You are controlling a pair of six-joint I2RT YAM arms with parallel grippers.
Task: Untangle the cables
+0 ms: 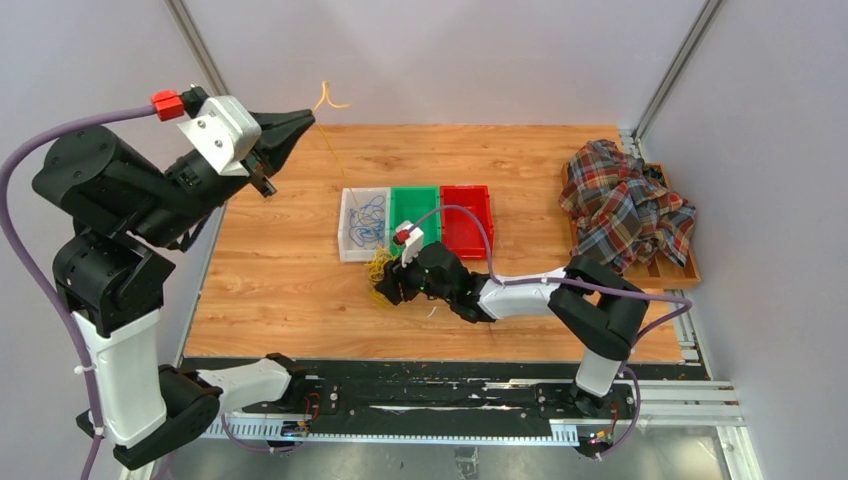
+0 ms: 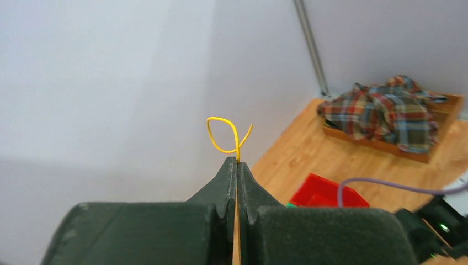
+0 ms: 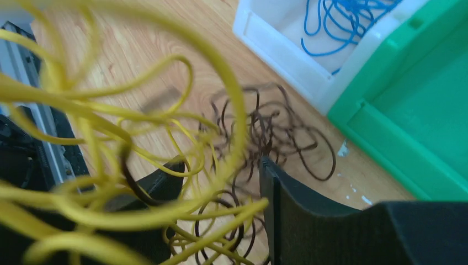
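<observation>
Left fingers [image 2: 237, 165] pinch a yellow cable [image 2: 221, 118], raised upper left; right fingers [image 1: 386, 290] gape around the yellow-brown tangle [image 1: 377, 268] at centre.

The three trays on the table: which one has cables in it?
The white tray, leftmost in the top view, holds blue cables. The green tray and the red tray next to it look empty.

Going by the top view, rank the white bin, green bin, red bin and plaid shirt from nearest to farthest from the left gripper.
From the left gripper, held high at far left and shut on a yellow cable:
1. White bin, left end of the row.
2. Green bin, middle of the row.
3. Red bin, right end of the row.
4. Plaid shirt, far right.
</observation>
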